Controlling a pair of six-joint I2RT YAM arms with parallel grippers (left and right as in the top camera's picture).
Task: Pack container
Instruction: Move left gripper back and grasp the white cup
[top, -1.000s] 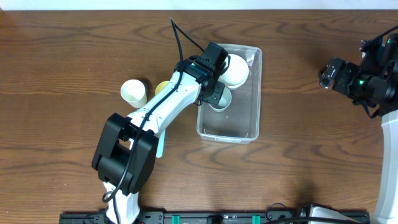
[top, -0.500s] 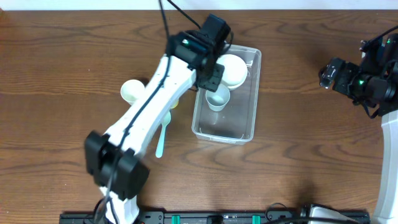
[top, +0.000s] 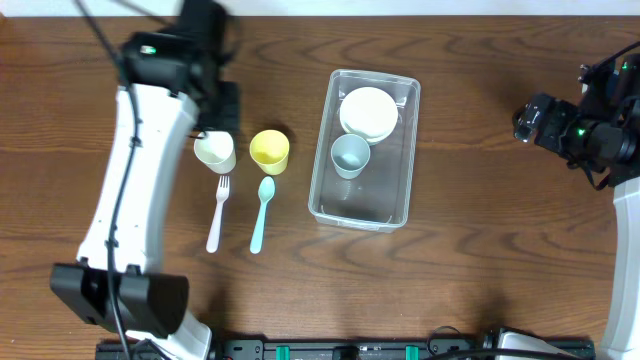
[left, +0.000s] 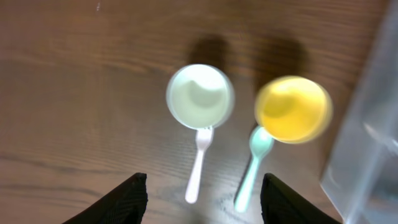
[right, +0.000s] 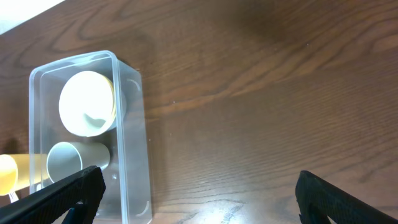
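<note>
The clear container (top: 411, 150) lies right of centre and holds a white bowl (top: 368, 112) and a grey-blue cup (top: 350, 156). My left gripper (top: 222, 106) hangs above the table, left of the container and just behind a white cup (top: 215, 151). It is open and empty (left: 203, 184). In the left wrist view the white cup (left: 200, 96) and a yellow cup (left: 293, 109) lie below it. My right gripper (top: 526, 121) is open and empty at the far right, apart from the container (right: 133, 124), as the right wrist view (right: 199, 186) shows.
On the wood left of the container stand the white cup and the yellow cup (top: 269, 150). Below them lie a pale fork (top: 217, 213) and a teal spoon (top: 261, 213). The left arm's white link (top: 130, 200) spans the left side.
My left gripper opened and left the grey-blue cup in the container. The arm then rose out and swung left over the two cups. The right arm stayed still.
</note>
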